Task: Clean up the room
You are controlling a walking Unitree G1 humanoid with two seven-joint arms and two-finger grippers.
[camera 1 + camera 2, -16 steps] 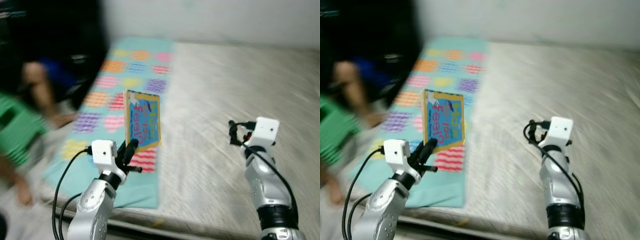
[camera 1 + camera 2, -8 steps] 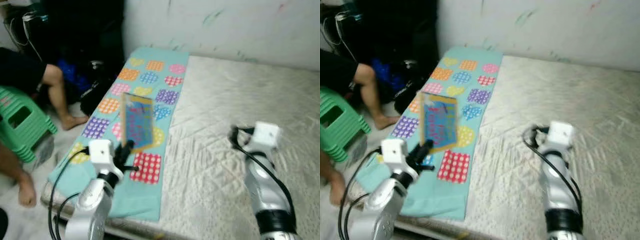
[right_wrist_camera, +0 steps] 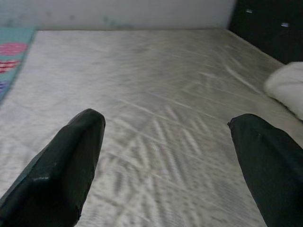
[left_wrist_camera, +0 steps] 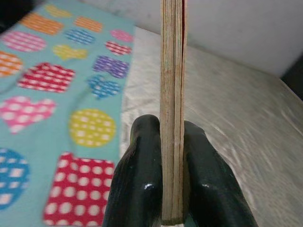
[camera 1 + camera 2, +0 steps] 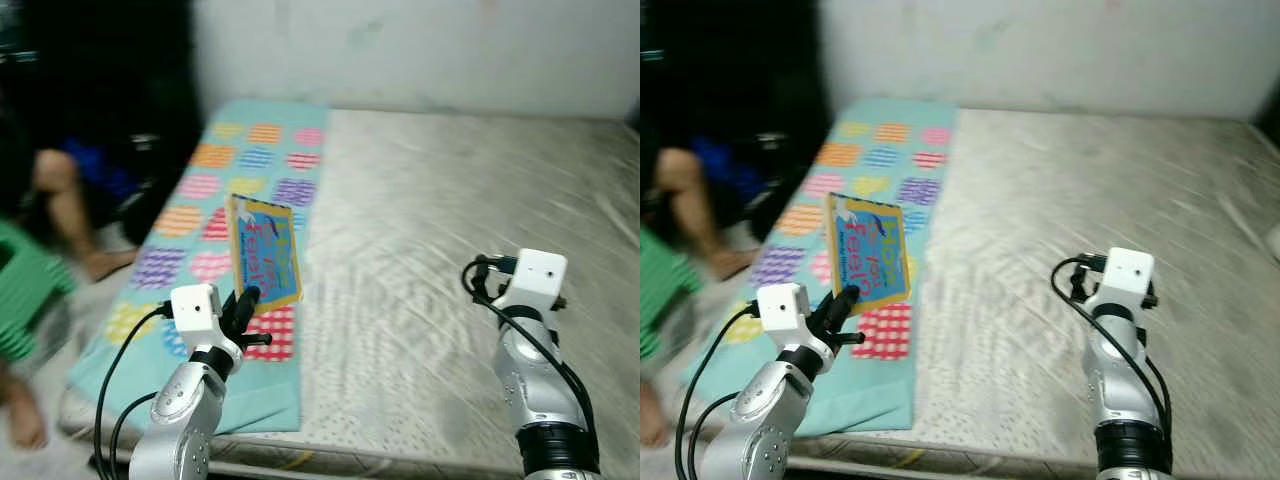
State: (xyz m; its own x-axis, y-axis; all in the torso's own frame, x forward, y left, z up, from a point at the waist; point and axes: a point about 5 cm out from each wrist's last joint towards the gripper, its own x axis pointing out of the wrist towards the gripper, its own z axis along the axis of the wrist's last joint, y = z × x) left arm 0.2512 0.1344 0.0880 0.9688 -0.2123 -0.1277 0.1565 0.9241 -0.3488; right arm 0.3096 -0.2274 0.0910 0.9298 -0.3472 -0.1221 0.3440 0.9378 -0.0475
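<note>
Blue-covered book (image 5: pixel 265 250) upright, pinched between fingers (image 4: pixel 142 175)

The book (image 5: pixel 868 263) cover carries large red lettering, seemingly "feel"; blur hides the rest.

Board book (image 5: pixel 265 252): thick card pages with a raw, matt, fibrous brown edge in the left wrist view, and a printed blue cover with a yellow border. Left gripper (image 4: pixel 171 165): fingers (image 4: pixel 139 175) of smooth black plastic with a slight sheen, pressed against both faces of the book. Right gripper (image 3: pixel 170 156): the same black plastic, duller here, its two fingers standing wide apart. Arms (image 5: pixel 530 375): brushed silver metal shells, white plastic wrist housings, black rubbery cables. Mattress (image 5: pixel 450 230): pale grey quilted cloth, matt, with stitched ridges. Mat (image 5: pixel 225 175): thin teal cloth, matt, printed with dotted and striped coloured patches. Wall (image 5: pixel 420 45): matt, scuffed white paint.
</note>
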